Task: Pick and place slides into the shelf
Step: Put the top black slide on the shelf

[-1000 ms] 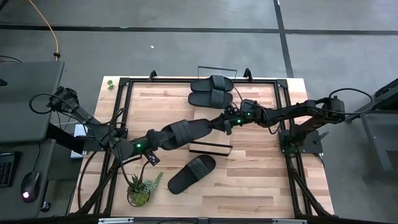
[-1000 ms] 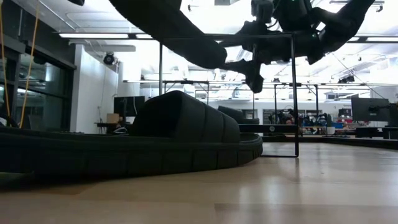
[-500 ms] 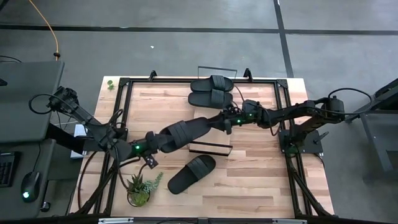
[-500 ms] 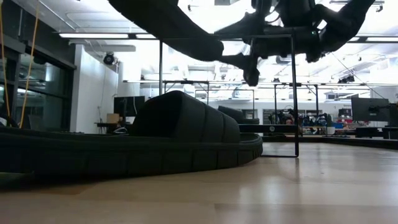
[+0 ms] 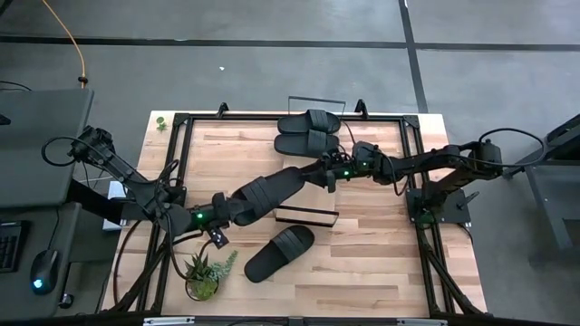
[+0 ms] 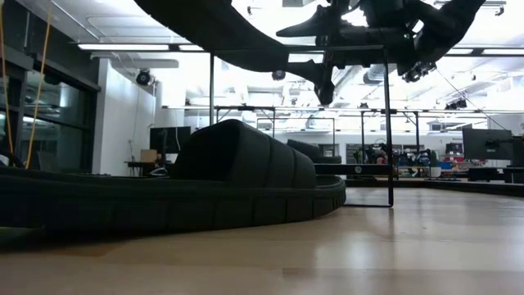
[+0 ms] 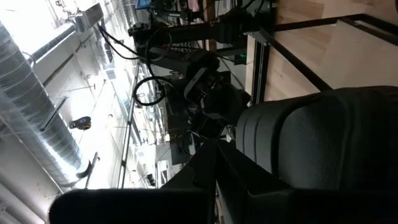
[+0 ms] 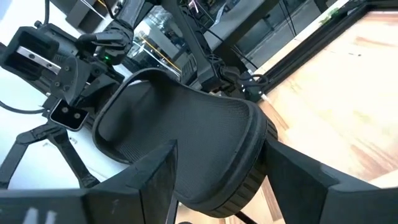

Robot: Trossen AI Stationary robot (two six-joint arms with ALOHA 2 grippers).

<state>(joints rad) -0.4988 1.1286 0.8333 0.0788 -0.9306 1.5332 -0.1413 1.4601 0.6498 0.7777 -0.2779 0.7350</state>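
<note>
A: Above the table centre, one slide (image 5: pixel 270 189) hangs in the air, carried at one end. The left gripper (image 5: pixel 224 210) has the end toward 8 o'clock, the right gripper (image 5: pixel 328 172) is part open around the end toward 2 o'clock.

B: Jaw state?

A: Right wrist view: both dark fingers (image 8: pixel 155 177) bracket the slide's rim (image 8: pixel 186 140), not yet closed on it. Left wrist view: the slide fills the lower right of the frame beyond the fingers (image 7: pixel 186 180), so I judge that gripper clamped on the sole.

B: Where does it need to go?

A: The shelf (image 5: pixel 306 215) lies just below the slide at 5 o'clock from it, its near part bare of slides. Two slides (image 5: pixel 308 131) lie side by side on its far part. A fourth slide (image 5: pixel 279 253) rests on the table (image 5: pixel 381 254) at 6 o'clock.

B: Advice for this step?

A: Judgement only: close the right gripper, then move both arms together so the sole does not twist or stretch. Line its long axis across the board before lowering, and keep the heel clear of the wire frame. Set it toward one end, leaving room for one more. Release one gripper only once the sole rests flat.

B: Hazards?

A: The plant (image 5: pixel 204 274) at 7 o'clock sits near the left arm's elbow path. Low view shows the lifted slide (image 6: pixel 229 33) well above the resting one (image 6: pixel 164 192).
</note>
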